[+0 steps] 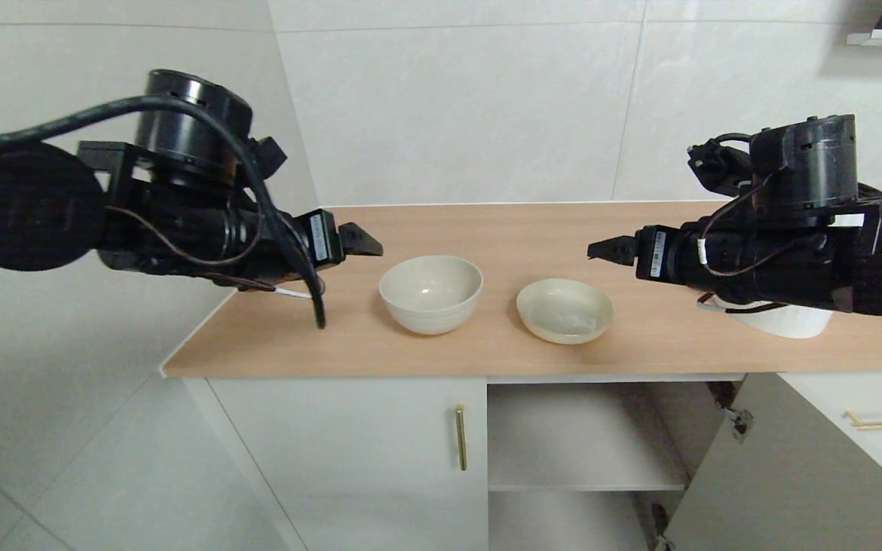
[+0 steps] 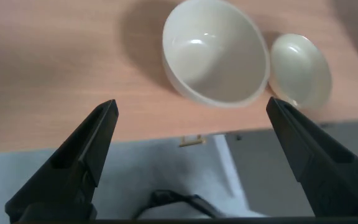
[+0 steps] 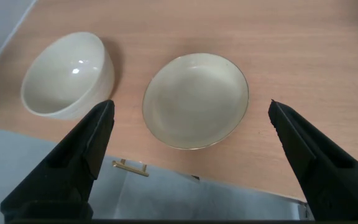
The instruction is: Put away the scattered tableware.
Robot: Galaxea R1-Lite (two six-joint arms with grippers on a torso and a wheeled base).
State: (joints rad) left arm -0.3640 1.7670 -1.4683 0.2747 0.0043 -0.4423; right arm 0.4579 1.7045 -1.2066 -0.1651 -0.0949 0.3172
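A deep cream bowl [image 1: 431, 292] [image 2: 216, 52] [image 3: 66, 74] stands on the wooden countertop [image 1: 487, 237]. Beside it to the right sits a shallow cream dish [image 1: 564, 310] [image 2: 301, 70] [image 3: 196, 100]. My left gripper [image 1: 360, 242] [image 2: 194, 149] hovers open above the counter, left of the bowl, holding nothing. My right gripper [image 1: 608, 249] [image 3: 188, 155] hovers open, up and to the right of the dish, also holding nothing. A white bowl [image 1: 782, 317] is partly hidden under my right arm.
Below the counter a cabinet stands open with a bare shelf [image 1: 575, 451] inside; its door [image 1: 762, 474] swings out to the right. A closed door with a gold handle [image 1: 460, 438] is at the left. Tiled wall [image 1: 472, 99] runs behind the counter.
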